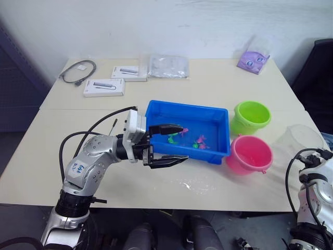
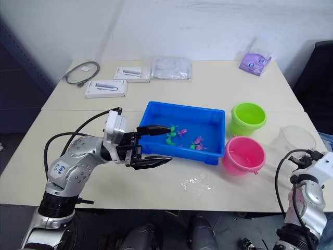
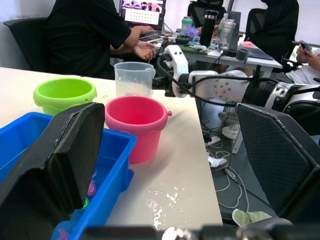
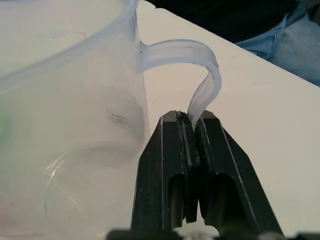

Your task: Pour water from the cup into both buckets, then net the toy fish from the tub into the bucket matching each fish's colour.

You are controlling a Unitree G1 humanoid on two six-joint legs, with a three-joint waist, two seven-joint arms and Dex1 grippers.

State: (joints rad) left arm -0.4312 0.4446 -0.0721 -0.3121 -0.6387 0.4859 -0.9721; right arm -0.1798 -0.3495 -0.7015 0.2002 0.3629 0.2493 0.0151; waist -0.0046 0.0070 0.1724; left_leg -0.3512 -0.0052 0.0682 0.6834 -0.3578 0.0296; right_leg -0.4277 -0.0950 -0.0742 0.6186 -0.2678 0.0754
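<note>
The right gripper has its fingers clamped on the handle of the cup, which stands on the bench beside the pink bucket. The left gripper hovers with fingers apart at the near rim of the tub. Judgement: pouring appears complete or nearly so; keep the cup upright and set it down clear of the buckets. Count: two buckets, pink and green bucket; one cup; roughly four toy fish, the exact number unclear.

We are seeing a cream table standing against a white wall; a dark chair is sitting beyond its right edge, and seated people are working at a cluttered desk behind.
</note>
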